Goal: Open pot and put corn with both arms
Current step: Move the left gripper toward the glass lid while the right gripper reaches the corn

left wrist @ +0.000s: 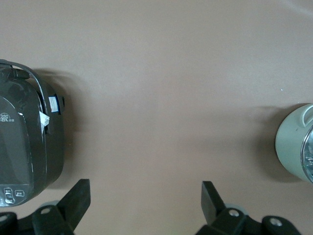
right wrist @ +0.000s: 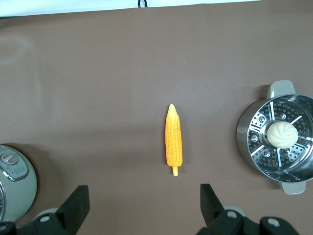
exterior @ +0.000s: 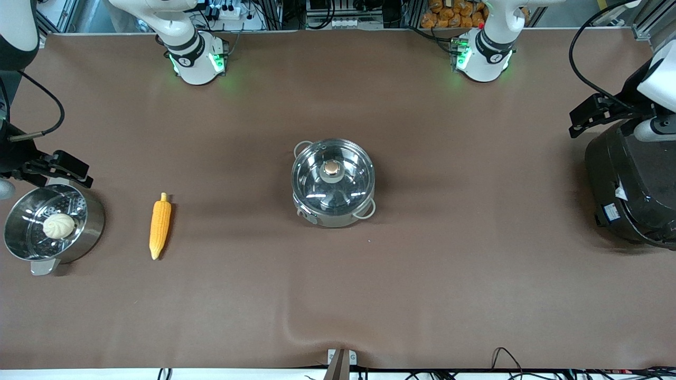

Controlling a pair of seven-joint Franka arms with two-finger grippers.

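Note:
The pale green pot [exterior: 332, 184] stands mid-table with its glass lid [exterior: 346, 184] on and the copper knob [exterior: 331, 168] on top. The yellow corn [exterior: 160, 226] lies on the table toward the right arm's end, between the pot and a steamer pot. It also shows in the right wrist view [right wrist: 173, 142]. My right gripper [right wrist: 144, 203] is open and empty, held high above the table by the corn. My left gripper [left wrist: 145, 198] is open and empty, held high between the rice cooker and the pot [left wrist: 293, 144].
A steel steamer pot [exterior: 90, 227] with a white bun [exterior: 58, 225] stands at the right arm's end, beside the corn. A big black rice cooker [exterior: 628, 184] stands at the left arm's end. The brown mat has a wrinkle near the front edge [exterior: 296, 330].

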